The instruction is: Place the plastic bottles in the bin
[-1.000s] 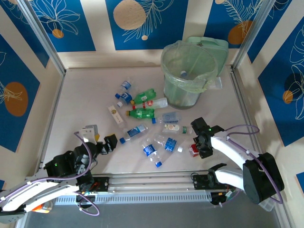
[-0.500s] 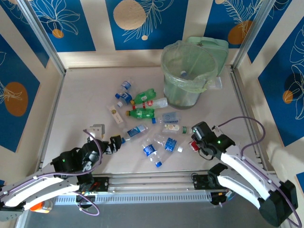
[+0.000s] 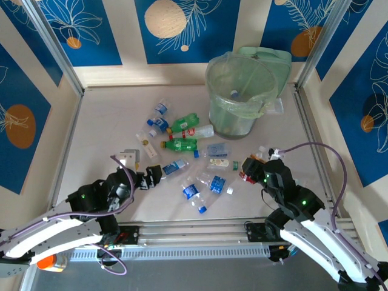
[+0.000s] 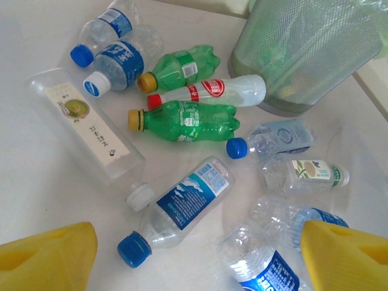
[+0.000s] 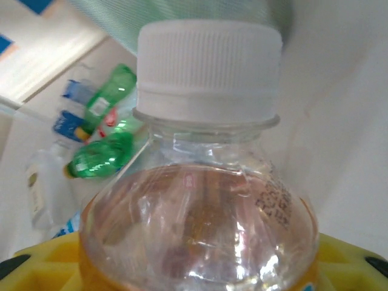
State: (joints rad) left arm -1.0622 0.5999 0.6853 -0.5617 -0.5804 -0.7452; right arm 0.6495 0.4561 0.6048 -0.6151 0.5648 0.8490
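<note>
Several plastic bottles lie scattered on the table: two green ones [image 3: 182,145] [image 4: 188,120], clear ones with blue labels, and a white one with a red cap [image 4: 212,91]. My left gripper [image 3: 150,176] [image 4: 197,260] is open, its yellow fingers wide on either side of a clear blue-capped bottle [image 4: 185,203] and another clear bottle [image 4: 267,260]. My right gripper [image 3: 251,168] [image 5: 200,267] is shut on a clear, brown-tinted bottle with a white cap [image 5: 206,224] [image 3: 244,175], held off the table. The bin [image 3: 233,118] [image 4: 303,54], pale green with a bag liner, stands at the back right.
A flat pale-green lid [image 3: 274,58] leans behind the bin. A long clear rectangular bottle with a white cap [image 4: 85,124] lies left of the pile. Metal rails [image 3: 68,139] [image 3: 309,136] border the table's sides, and a rail [image 3: 194,233] runs along the near edge.
My right arm moved up and forward and raised the white-capped bottle off the table, jaws closing on it. My left gripper moved forward and right toward the blue-capped bottle.
</note>
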